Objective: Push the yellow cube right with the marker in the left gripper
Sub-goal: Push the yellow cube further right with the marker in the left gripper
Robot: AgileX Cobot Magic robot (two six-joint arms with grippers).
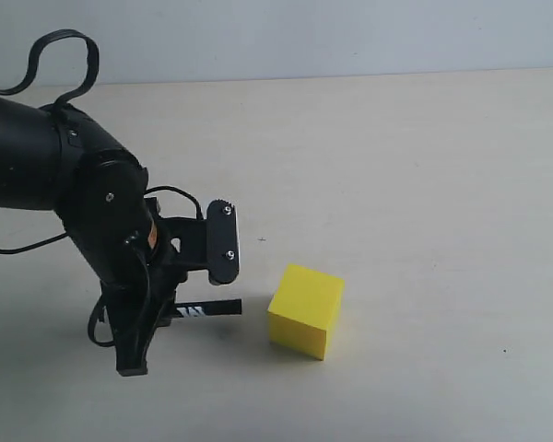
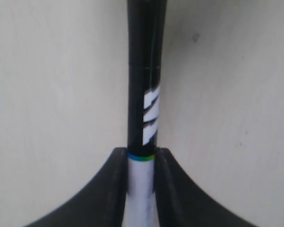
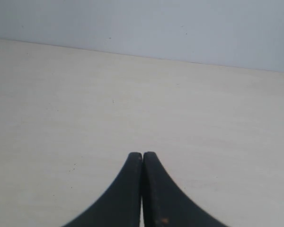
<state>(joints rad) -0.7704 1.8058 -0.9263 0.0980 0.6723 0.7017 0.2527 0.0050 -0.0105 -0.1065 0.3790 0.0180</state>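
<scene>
Lower centre of the exterior view, just right of the left gripper: yellow cube, flat on the pale table, one vertical edge turned toward the camera. Near the claw but apart from it, with a narrow strip of bare table between the cube's left face and the tip of the marker. No contact, as far as that view shows. Left jaws clamped on the marker, which lies roughly level, low over the tabletop, and points right toward the lower part of the cube's left face. In the left wrist view, pinched at the white barrel between the two black fingertips, with the black section running on up the middle of the frame. Black cables looped at the upper left of the exterior view, above the arm. On the marker's black section, slanted white stripes, more a pattern than letters; nothing legible there. At the join of black and white, a thin ring of blue, green and yellow. In the exterior view, the same white marks too small to read. On the claw's body, a small orange patch, also too small to read. Right gripper at the lower centre of its wrist view, jaws pressed together with nothing between them, over bare table with a grey wall behind.
</scene>
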